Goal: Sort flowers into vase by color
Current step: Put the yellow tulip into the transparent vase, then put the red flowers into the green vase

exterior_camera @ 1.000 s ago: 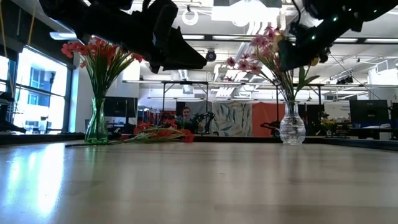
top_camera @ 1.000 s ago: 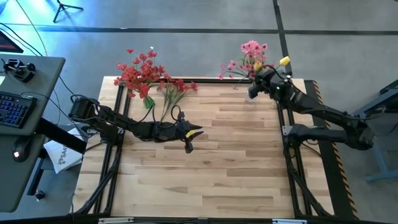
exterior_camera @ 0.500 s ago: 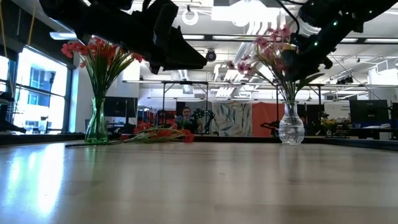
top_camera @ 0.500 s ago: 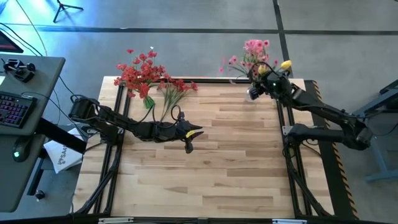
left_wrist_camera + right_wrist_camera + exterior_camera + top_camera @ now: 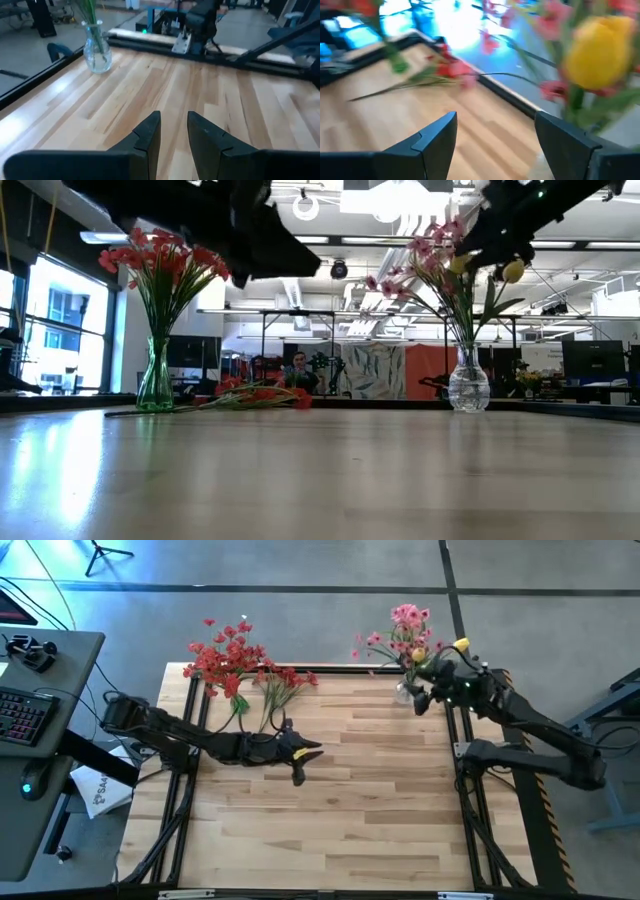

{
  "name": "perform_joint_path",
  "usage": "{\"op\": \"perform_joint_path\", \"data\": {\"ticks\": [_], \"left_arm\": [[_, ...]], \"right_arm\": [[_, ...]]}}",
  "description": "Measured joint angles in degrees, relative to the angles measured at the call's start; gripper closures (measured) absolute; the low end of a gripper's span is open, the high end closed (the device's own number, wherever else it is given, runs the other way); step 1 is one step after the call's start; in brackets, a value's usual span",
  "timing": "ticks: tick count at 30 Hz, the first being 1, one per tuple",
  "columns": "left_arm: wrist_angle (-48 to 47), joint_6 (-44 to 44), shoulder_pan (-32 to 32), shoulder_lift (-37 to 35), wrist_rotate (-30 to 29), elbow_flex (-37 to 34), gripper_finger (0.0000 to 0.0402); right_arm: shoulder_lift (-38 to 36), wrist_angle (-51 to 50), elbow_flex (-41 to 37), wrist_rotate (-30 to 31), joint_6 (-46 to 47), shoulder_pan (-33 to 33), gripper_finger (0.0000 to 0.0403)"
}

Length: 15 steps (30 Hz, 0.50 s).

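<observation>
Wooden tabletop [image 5: 330, 800], far edge: green vase [image 5: 155, 380] at the left corner holding red flowers [image 5: 225, 655]; clear vase [image 5: 468, 383] at the right corner holding pink flowers [image 5: 405, 625] and two yellow blooms [image 5: 513, 272]. Loose red flowers [image 5: 255, 395] lie flat on the tabletop just beside the green vase. Right pincer [image 5: 432, 690]: beside the clear vase, fingers wide apart, holding nothing. Left pincer [image 5: 300, 762]: over mid-tabletop, near the loose flowers, fingers nearly together with a narrow gap, empty.
</observation>
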Motion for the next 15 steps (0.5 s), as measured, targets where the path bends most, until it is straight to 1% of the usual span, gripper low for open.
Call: {"op": "perform_joint_path", "data": {"ticks": [4,7,10,13,15], "left_arm": [[-10.11,-0.52,-0.84,-5.69,-1.12,0.0,0.0316],[-20.86,-2.63,-2.16,-9.58,-5.36,0.09,0.0316],[-33.27,-11.18,-2.47,-11.92,-8.47,0.09,0.0316],[-45.75,-21.93,-1.22,-12.0,-9.69,0.04,0.0316],[-52.83,-28.59,-0.13,-10.81,-10.31,0.04,0.0316]], "right_arm": [[-1.13,1.71,-0.33,-0.12,-0.02,5.8,0.0139],[-0.53,7.0,-2.97,-0.16,-0.02,10.9,0.0139],[1.22,14.89,-7.74,-0.15,1.32,16.18,0.0139],[4.28,27.22,-14.63,-0.17,2.53,20.87,0.0139],[7.04,36.85,-19.38,-0.17,3.42,23.26,0.0139]]}}
